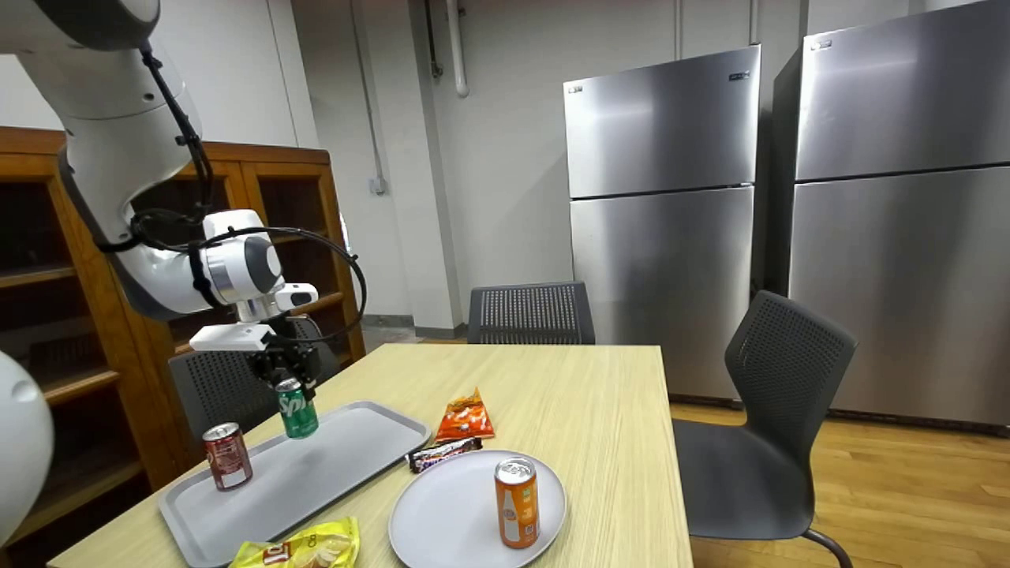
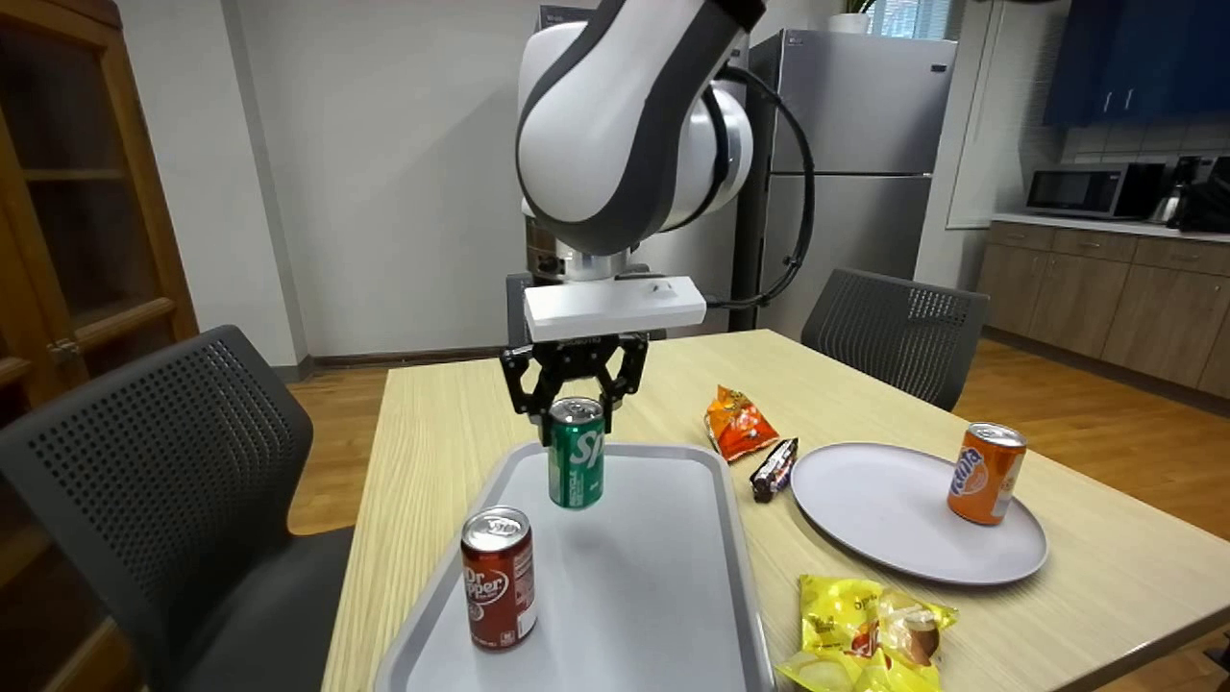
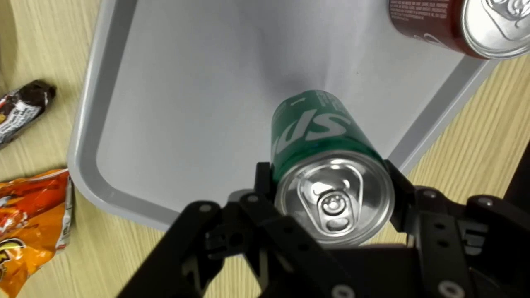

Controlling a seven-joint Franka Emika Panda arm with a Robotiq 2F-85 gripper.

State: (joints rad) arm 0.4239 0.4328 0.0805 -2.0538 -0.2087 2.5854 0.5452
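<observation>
– How is the gripper (image 2: 577, 425) set?
– Clamped on the Sprite (image 2: 577, 471), holding both sides of its upper end, as the wrist view shows.
– Where's that can, then?
– Over the far part of the tray (image 2: 663, 596), roughly upright, its base looking just clear.
– What else is on the tray?
– The Dr Pepper (image 2: 498, 581), standing near left, apart from the Sprite.
– And to the right?
– The plate (image 2: 865, 500), with the Fanta (image 2: 986, 476) standing on its right side. The Snickers (image 2: 774, 470) lies between tray and plate, the orange bag (image 2: 738, 424) a little farther. The yellow bag (image 2: 865, 634) is near, just beside the tray.
– Beyond the table (image 2: 432, 423)?
– A chair (image 2: 183, 481) at the left, fridges (image 1: 663, 260) at the far right.
</observation>
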